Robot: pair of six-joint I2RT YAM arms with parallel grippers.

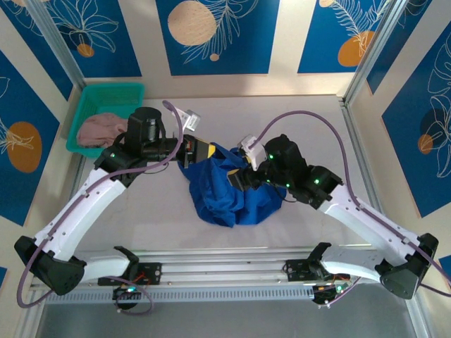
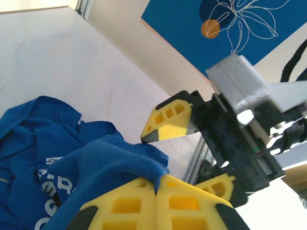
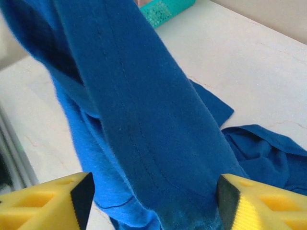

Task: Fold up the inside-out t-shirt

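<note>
The inside-out t-shirt is a royal-blue crumpled heap in the middle of the table, with one part lifted. My left gripper hangs at its upper left edge. In the left wrist view the yellow left gripper is shut on a raised fold of the t-shirt, and white print shows lower down. My right gripper is at the heap's top right. In the right wrist view the right gripper is open wide, and a taut band of the t-shirt hangs between its fingers.
A green bin holding a dusty-pink garment stands at the back left. An aluminium frame rail runs along the table's right side. The right gripper's open yellow fingers are close in front of my left gripper.
</note>
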